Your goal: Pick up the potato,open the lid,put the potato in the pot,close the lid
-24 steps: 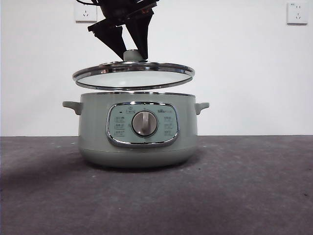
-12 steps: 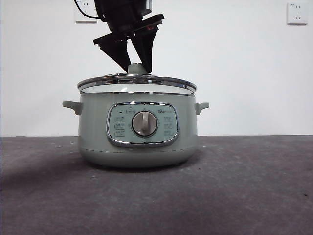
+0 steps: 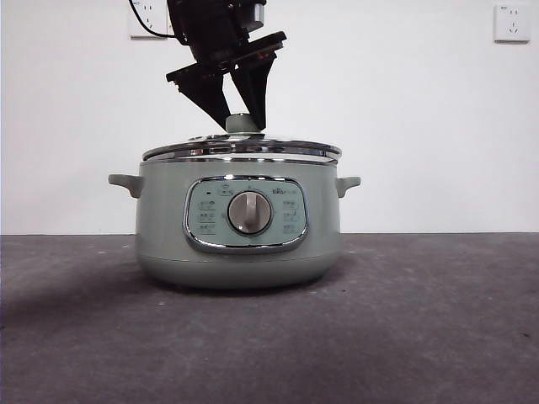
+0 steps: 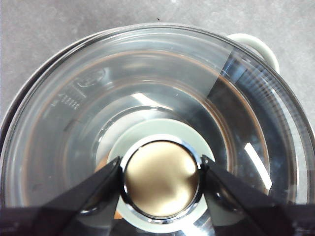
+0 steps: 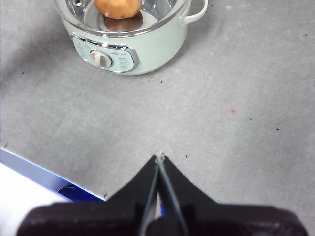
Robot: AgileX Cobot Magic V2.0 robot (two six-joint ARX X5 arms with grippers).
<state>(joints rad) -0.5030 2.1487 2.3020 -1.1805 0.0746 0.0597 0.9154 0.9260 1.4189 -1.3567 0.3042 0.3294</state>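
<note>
Plain white wall (image 3: 404,126) behind w/ two power sockets (image 3: 512,22) high up, and a dark grey, slightly speckled table surface (image 3: 421,328) in front. Centre of the front view: a squat sage-green pot (image 3: 238,227), small handles on its left and right, chrome-framed control panel (image 3: 245,215) w/ a round dial facing the camera. The glass lid (image 3: 242,151) w/ steel rim sits on the pot's top; its right edge looks a touch higher than its left. From above, a big black arm reaches down: the left gripper (image 3: 239,118) has its two jaws pressed against either side of the lid's pale green knob (image 4: 161,185), clamped on it. In the left wrist view the knob's top looks shiny and gold-brown. The right gripper (image 5: 160,158) hangs over bare table, well apart from the pot, jaws pressed together and holding nothing. In the right wrist view the orange-brown potato (image 5: 117,8) lies inside the pot, on its metal floor.
</note>
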